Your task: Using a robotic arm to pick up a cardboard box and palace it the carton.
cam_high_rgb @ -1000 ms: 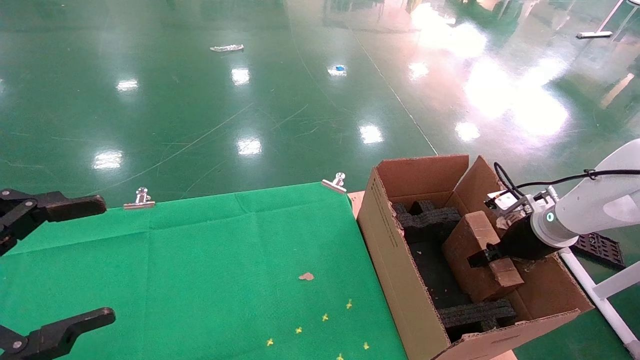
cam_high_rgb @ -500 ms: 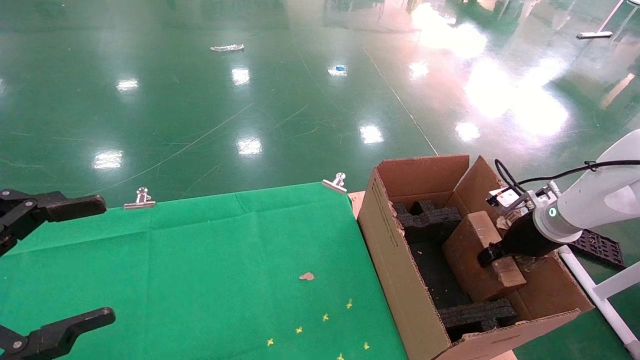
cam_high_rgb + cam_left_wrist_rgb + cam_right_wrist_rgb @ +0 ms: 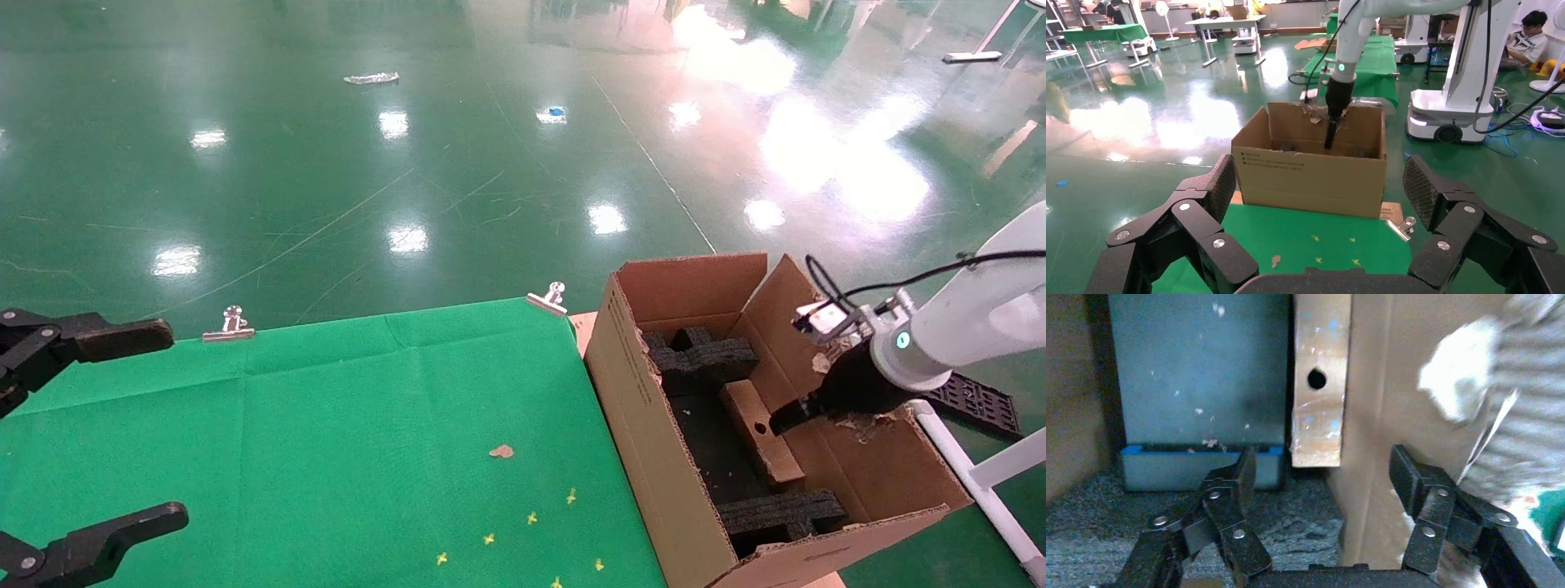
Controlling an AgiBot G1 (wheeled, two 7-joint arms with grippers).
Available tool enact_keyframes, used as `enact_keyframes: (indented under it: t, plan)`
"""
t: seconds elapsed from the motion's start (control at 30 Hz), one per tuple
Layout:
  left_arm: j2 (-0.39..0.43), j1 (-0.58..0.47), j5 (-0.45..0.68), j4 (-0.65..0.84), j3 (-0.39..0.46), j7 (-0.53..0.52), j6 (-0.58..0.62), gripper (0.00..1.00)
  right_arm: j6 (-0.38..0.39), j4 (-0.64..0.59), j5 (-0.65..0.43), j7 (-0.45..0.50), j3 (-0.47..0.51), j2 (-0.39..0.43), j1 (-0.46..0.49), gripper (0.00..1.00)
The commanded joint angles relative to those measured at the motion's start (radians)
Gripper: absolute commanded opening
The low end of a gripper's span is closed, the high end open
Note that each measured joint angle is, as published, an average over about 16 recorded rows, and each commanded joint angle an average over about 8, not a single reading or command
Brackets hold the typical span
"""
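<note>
The slim brown cardboard box (image 3: pixel 760 433) stands on its long edge inside the big carton (image 3: pixel 629 400), between two black foam inserts, its narrow face with the round hole turned up. My right gripper (image 3: pixel 788 416), on the white robotic arm (image 3: pixel 956 335), hangs open just to the box's right, inside the carton. In the right wrist view the box (image 3: pixel 1319 386) lies beyond the open right gripper (image 3: pixel 1322 454), whose fingers touch nothing. My left gripper (image 3: pixel 176 422) is parked open over the green cloth at the far left, and the left wrist view looks past it (image 3: pixel 1318 184) to the carton (image 3: pixel 1309 177).
Black foam inserts (image 3: pixel 703 355) (image 3: pixel 780 514) fill the carton's far and near ends. The green cloth table (image 3: pixel 327 425) carries a cardboard scrap (image 3: pixel 500 451) and small yellow marks. Metal clips (image 3: pixel 229 325) (image 3: pixel 549 299) hold its far edge. A white frame (image 3: pixel 981 482) stands right of the carton.
The right gripper let go of the cardboard box and opened. The box dropped from a tilted hold onto its long edge in the carton. The left arm has not moved.
</note>
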Motion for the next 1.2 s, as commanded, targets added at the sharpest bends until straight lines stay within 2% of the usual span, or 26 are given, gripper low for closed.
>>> enact_keyframes:
  t: [0.03, 0.33, 0.5, 0.63, 0.93, 1.2]
  plan:
    - [0.0, 0.0, 0.0, 0.0, 0.0, 0.0, 0.0, 1.0, -0.008, 0.0, 0.007, -0.009, 0.005, 0.004, 0.012, 1.0]
    - [0.0, 0.0, 0.0, 0.0, 0.001, 0.0, 0.0, 1.0, -0.073, 0.072, 0.007, -0.098, 0.023, 0.057, 0.267, 1.0]
    - [0.0, 0.0, -0.001, 0.0, 0.001, 0.0, 0.0, 1.0, -0.118, 0.172, 0.002, -0.13, 0.035, 0.105, 0.416, 1.0]
    - [0.0, 0.0, -0.001, 0.0, 0.001, 0.001, 0.0, 1.0, -0.138, 0.281, 0.005, -0.123, 0.045, 0.155, 0.487, 1.0]
    - [-0.001, 0.0, -0.001, 0.0, 0.001, 0.001, -0.001, 1.0, -0.148, 0.431, 0.025, -0.097, 0.07, 0.226, 0.516, 1.0]
    - [-0.001, 0.0, -0.001, 0.001, 0.002, 0.001, -0.001, 1.0, -0.171, 0.516, 0.088, -0.158, 0.205, 0.23, 0.386, 1.0]
